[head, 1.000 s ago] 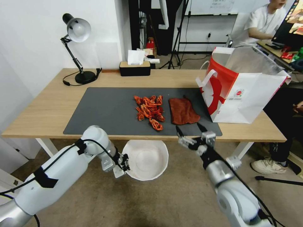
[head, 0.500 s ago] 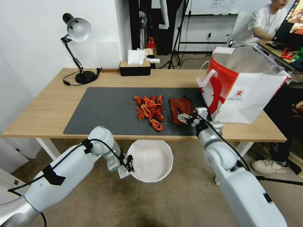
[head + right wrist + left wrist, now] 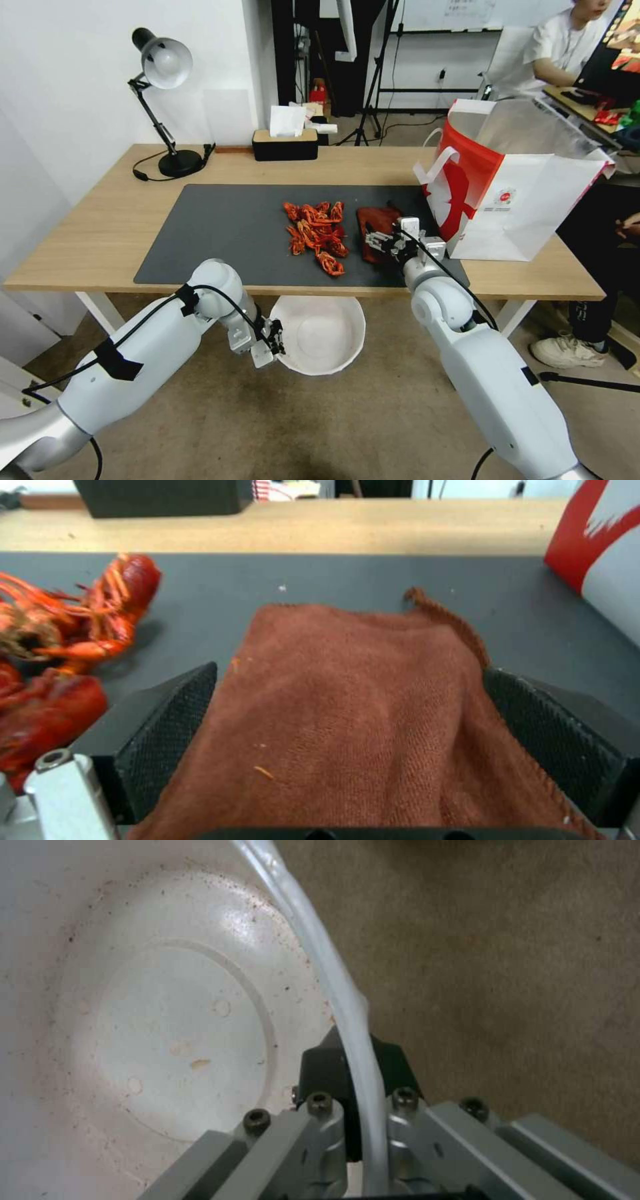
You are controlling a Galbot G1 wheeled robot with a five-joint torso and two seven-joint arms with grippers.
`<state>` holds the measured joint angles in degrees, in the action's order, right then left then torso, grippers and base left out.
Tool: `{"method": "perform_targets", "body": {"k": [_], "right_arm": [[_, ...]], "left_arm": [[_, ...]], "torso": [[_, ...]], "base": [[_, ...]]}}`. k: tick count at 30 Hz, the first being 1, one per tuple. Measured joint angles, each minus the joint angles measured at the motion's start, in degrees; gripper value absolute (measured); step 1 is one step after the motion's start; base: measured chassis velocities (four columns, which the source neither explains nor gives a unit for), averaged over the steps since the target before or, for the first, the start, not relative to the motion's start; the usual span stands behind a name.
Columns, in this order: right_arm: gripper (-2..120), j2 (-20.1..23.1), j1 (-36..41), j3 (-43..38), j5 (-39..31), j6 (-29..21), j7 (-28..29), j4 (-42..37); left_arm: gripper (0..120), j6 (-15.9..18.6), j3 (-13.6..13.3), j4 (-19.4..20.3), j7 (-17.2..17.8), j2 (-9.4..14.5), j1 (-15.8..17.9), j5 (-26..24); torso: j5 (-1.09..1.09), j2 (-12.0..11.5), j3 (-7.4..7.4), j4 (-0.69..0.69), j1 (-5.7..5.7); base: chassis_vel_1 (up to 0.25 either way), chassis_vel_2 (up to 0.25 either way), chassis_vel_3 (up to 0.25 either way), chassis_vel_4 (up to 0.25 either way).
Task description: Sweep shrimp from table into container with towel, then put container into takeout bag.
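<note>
While still lying in a loose pile near the middle of the dark mat (image 3: 220, 233), shrimp (image 3: 317, 235) untouched, bright red-orange, legs tangled. Just right of the pile, almost touching it: rust-red towel (image 3: 377, 228), flat on the mat, one corner curled up at the far side.

Over the towel's near edge, right gripper (image 3: 381, 241), moved forward from beyond the table's front edge a second ago to a spot directly above the cloth. Fingers (image 3: 167, 715) spread wide, one textured pad at each side of the towel, cloth running between them, not yet pinched. Judged: reach done, grasp about to be made, sweeping not begun.

Below the pile, off the front edge of the table (image 3: 87, 220) and lower than its top: white container (image 3: 322, 333), empty, lightly speckled inside. At its left rim, left gripper (image 3: 270, 339), clamped on the thin wall and holding the bowl, drawn a little closer under the edge than a second ago. Judged: well set to catch shrimp pushed toward the robot.

Right of the towel, upright on the table: takeout bag (image 3: 520, 193), mouth open, silver lining showing, waiting for the last step.
</note>
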<state>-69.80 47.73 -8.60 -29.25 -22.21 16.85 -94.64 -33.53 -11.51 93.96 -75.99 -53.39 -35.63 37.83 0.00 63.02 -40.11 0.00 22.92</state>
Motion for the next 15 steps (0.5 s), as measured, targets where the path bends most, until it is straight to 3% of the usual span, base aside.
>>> {"method": "perform_targets", "body": {"k": [9,13,15], "right_arm": [[98,-0.3,-1.1,0.8,-2.8,-3.3,3.2,0.7],[88,-0.4,-0.7,0.9,-3.3,-4.1,4.0,0.2],[76,-0.5,-0.4,0.9,-3.8,-4.3,4.4,0.1]], "left_arm": [[0,0.0,0.0,0.0,0.0,-0.5,-0.3,0.0],[0,-0.4,0.0,0.0,0.3,-0.1,-0.6,0.0],[0,-1.2,0.2,0.0,0.5,0.1,-0.9,1.2]], "torso": [[0.0,0.0,0.0,-0.01,0.0],[0.0,0.0,0.01,-0.01,0.0],[0.0,0.0,0.01,-0.01,-0.01]], "base": [[0.0,0.0,0.0,0.0],[0.0,0.0,0.0,0.0],[0.0,0.0,0.0,0.0]]}}
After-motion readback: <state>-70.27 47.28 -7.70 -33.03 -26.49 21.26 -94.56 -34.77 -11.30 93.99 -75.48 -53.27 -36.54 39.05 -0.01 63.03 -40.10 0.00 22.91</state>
